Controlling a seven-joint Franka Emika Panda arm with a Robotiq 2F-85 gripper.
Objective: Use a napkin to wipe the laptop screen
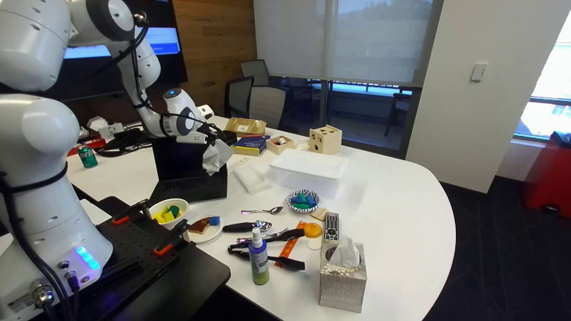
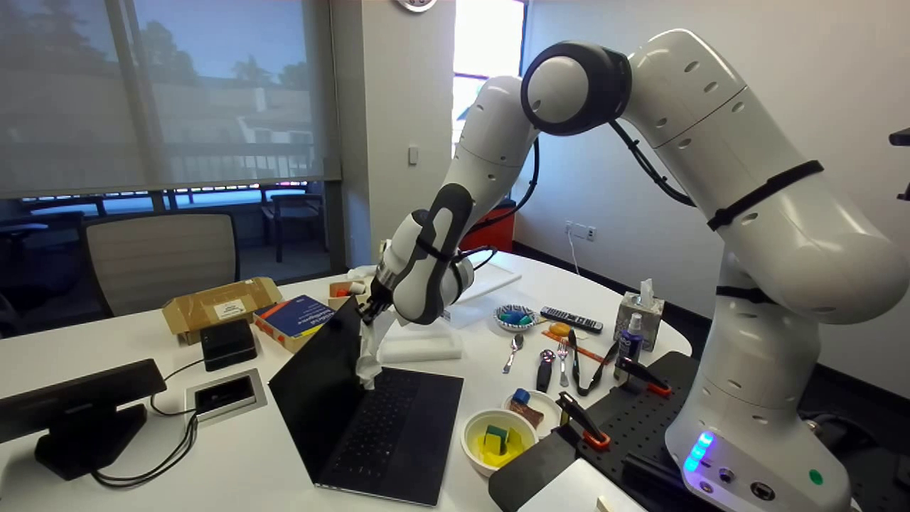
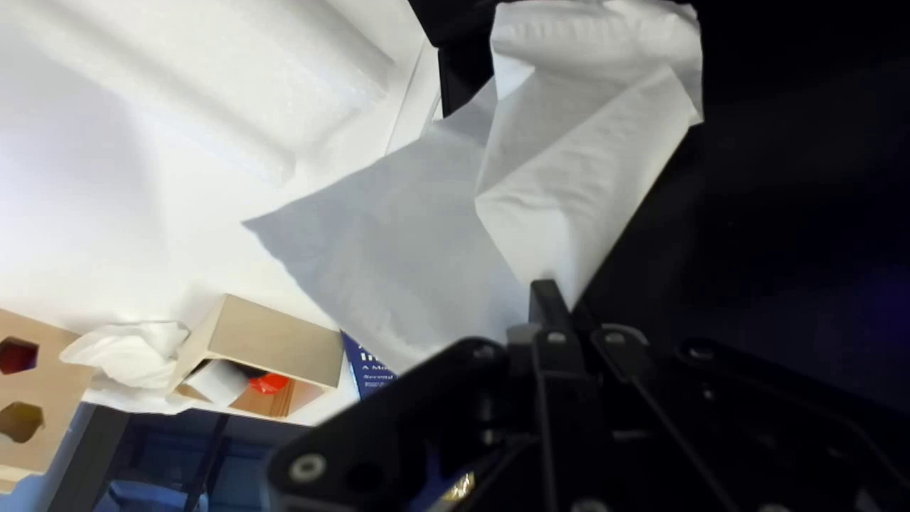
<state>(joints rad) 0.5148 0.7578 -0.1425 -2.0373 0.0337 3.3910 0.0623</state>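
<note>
The napkin, a crumpled white tissue, hangs from my gripper, whose jaws are shut on its upper end. In both exterior views the gripper is by the upper edge of the laptop screen, at the end toward the plastic-wrapped packet. The napkin drops along the front of that dark screen, its lower end close to the hinge and keyboard. Whether it touches the glass I cannot tell. Part of the screen lies behind the napkin in an exterior view.
Beyond the laptop lie a blue book and a cardboard box. A white wrapped packet and a clear lidded tub are beside it. A bowl of toy blocks stands near the keyboard. A tissue box stands farther off.
</note>
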